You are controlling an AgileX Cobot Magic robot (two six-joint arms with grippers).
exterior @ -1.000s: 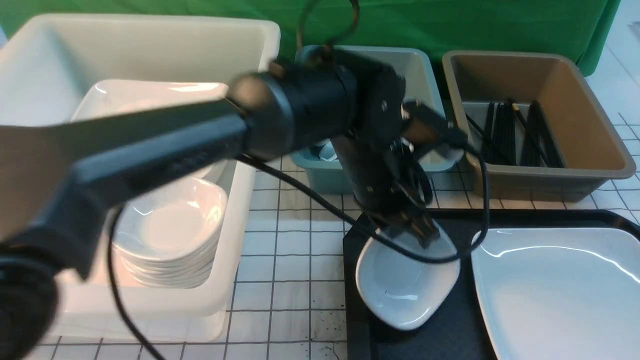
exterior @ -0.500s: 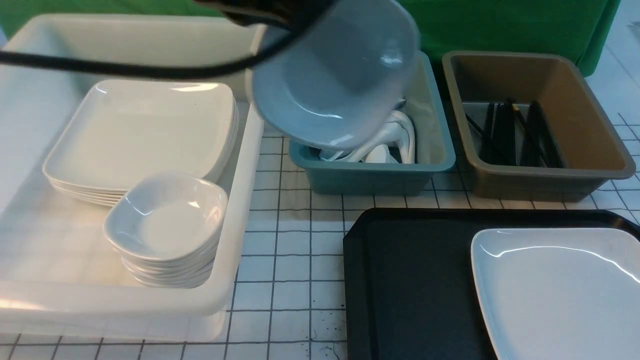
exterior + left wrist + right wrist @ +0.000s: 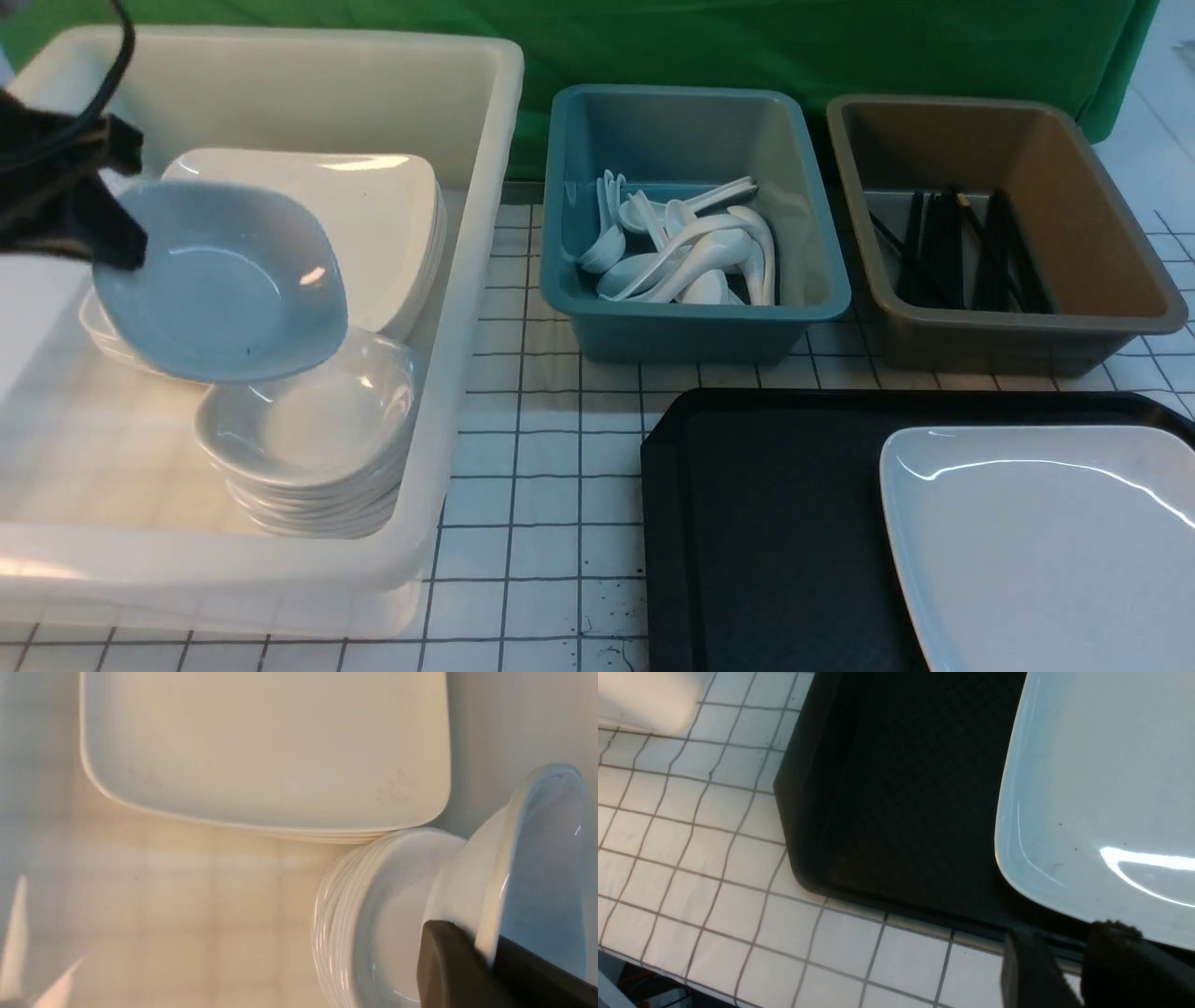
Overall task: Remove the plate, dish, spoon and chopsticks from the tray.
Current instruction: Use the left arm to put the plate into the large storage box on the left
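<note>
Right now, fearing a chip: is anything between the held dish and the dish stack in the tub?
Nothing visible. The dish, tilted in the left fingers, hangs just above the stack in the tub; the plates lie beside it, clear of the way down.

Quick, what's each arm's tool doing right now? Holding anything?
Left tool: closed on the small glossy white dish, pinching its rim.
Right tool: open, holding nothing, near the large white square plate.

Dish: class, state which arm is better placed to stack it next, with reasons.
Left: the left gripper is shut on the dish above the dish stack in the tub; the right gripper is by the plate.
</note>
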